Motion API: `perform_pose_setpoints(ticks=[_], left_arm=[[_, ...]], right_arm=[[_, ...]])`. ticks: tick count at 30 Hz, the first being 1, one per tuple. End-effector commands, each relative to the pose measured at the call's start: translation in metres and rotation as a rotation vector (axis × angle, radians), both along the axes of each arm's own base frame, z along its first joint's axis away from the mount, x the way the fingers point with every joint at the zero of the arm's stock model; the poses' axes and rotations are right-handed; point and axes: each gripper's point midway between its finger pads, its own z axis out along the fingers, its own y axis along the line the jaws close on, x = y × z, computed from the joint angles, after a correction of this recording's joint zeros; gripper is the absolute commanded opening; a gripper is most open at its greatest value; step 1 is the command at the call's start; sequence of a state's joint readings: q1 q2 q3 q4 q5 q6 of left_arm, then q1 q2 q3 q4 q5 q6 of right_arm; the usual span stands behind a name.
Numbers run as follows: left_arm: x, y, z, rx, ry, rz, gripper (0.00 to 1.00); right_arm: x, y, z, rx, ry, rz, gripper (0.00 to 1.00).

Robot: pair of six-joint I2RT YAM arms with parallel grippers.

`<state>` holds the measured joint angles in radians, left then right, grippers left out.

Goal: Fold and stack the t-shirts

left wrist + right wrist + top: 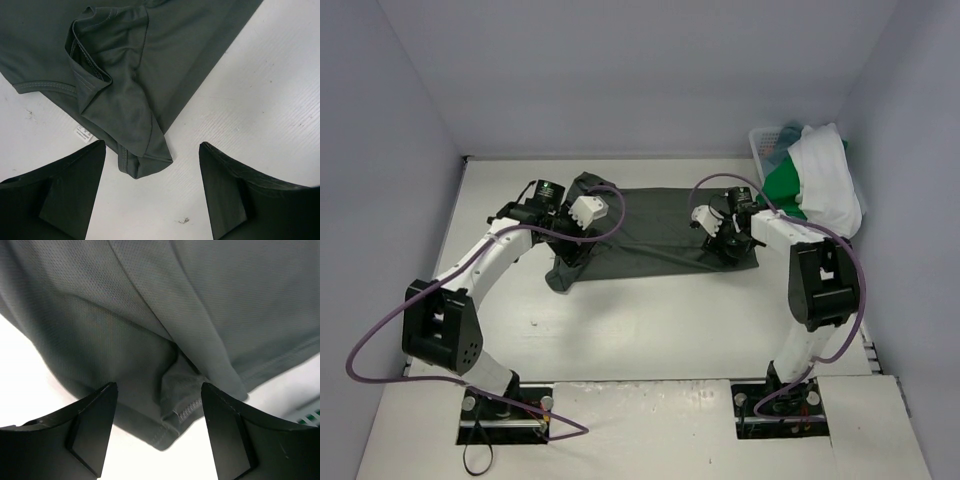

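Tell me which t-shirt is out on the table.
The dark grey-green t-shirt, spread out on the table. The white t-shirt and bright green t-shirt are heaped in the basket at far right.

Two slim arms on show here, the left arm (485, 255) and the right arm (782, 230), each with glossy white link shells set between chunky black joint blocks, on black base plates (505, 415) dotted with small silver bolt heads. A purple cable (378, 325) loops wide off each one, base to wrist. Up close, the left gripper (151, 146) and the right gripper (159, 385) show matt black, wedge-shaped fingers with flat inner faces.
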<state>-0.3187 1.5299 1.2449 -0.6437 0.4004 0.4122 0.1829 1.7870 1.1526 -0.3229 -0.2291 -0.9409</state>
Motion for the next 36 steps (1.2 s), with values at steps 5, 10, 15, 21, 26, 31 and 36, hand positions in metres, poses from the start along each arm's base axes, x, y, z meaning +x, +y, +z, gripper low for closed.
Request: perform_pose_setpoints(ticks=[5, 10, 15, 21, 26, 31, 36], left_arm=[[0.013, -0.008, 0.010, -0.031, -0.067, -0.033, 0.70], [0.013, -0.009, 0.004, -0.028, -0.059, -0.038, 0.70], [0.013, -0.006, 0.001, -0.014, -0.056, -0.041, 0.70], [0.013, -0.005, -0.001, -0.005, -0.056, -0.046, 0.70], [0.013, -0.006, -0.004, -0.011, -0.047, -0.045, 0.70], [0.013, -0.007, -0.008, -0.007, -0.042, -0.046, 0.70], [0.013, -0.009, -0.017, -0.001, -0.028, -0.055, 0.70]], right_arm=[[0.011, -0.009, -0.006, -0.052, -0.020, -0.002, 0.64], [0.013, -0.017, -0.011, -0.097, -0.019, -0.014, 0.42], [0.015, -0.019, -0.008, -0.106, -0.037, -0.020, 0.52], [0.020, -0.025, -0.002, -0.134, -0.057, -0.020, 0.43], [0.024, -0.028, 0.002, -0.145, -0.070, -0.021, 0.34], [0.028, -0.031, 0.006, -0.147, -0.083, -0.028, 0.33], [0.032, -0.036, 0.005, -0.155, -0.085, -0.036, 0.05]])
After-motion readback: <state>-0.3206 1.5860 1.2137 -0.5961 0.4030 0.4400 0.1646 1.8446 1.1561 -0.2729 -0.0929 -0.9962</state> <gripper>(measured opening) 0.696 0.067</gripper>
